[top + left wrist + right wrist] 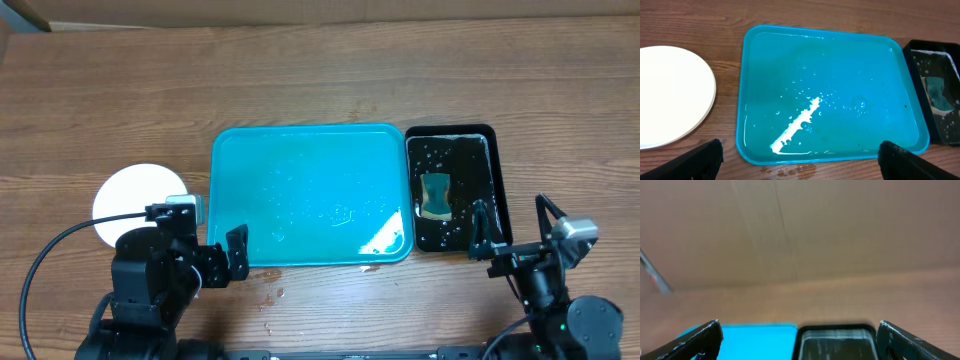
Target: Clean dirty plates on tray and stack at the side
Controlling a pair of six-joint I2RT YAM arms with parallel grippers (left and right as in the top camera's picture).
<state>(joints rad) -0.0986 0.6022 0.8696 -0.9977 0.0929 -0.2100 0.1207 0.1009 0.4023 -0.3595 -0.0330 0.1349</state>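
The teal tray [310, 140] lies mid-table with no plates on it, only water drops and a film of water. The same tray [830, 40] fills the left wrist view. A round white plate [130, 195] rests on the bare wood left of the tray and shows clean in the left wrist view [670, 95]. My left gripper [212, 250] stands open at the tray's near left corner, its fingers [705, 160] wide apart and empty. My right gripper [510, 228] hangs open and empty at the near end of the black tub; its fingers [700, 340] frame the tub's rim.
The black tub [497, 180] right of the tray holds water and a green-yellow sponge [436, 195]. Small wet spots [270, 288] mark the wood in front of the tray. A black cable [50, 260] loops at the near left. Cardboard lines the table's far edge.
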